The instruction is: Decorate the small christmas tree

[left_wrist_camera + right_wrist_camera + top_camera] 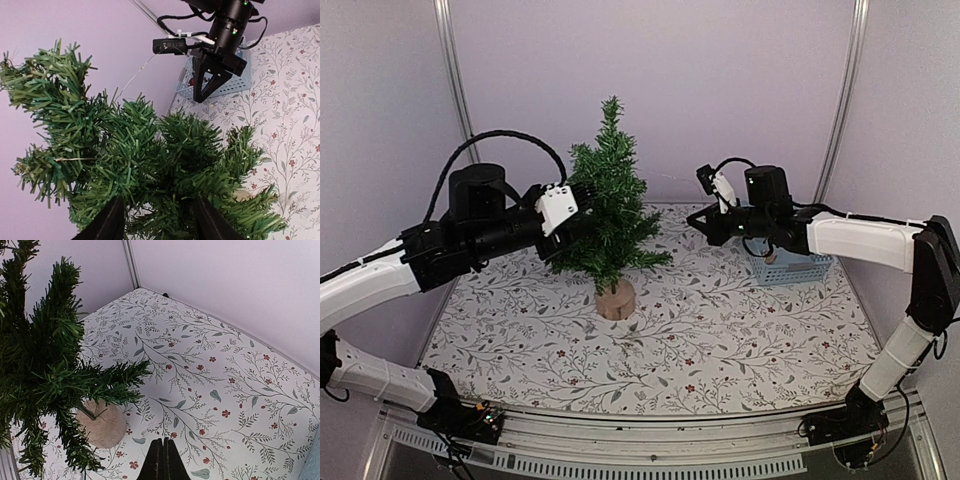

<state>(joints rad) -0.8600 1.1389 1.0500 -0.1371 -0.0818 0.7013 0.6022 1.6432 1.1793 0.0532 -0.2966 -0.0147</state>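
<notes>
The small christmas tree (610, 215) stands upright on its pale wooden stump (616, 298) in the middle of the table. My left gripper (582, 208) reaches into the tree's left side at mid height. In the left wrist view its jaws (157, 220) stand open, with green branches (130, 150) between them. A thin pale wire (132, 77) runs from the branches up toward the right arm. My right gripper (694, 222) hovers right of the tree, apart from it. Its fingers (162, 442) are shut, with nothing visible between them, above the cloth near the stump (102, 425).
A light blue plastic basket (795, 268) sits at the right rear of the table, under the right arm. The table wears a floral-patterned cloth (720, 330). Plain walls close in the back and both sides.
</notes>
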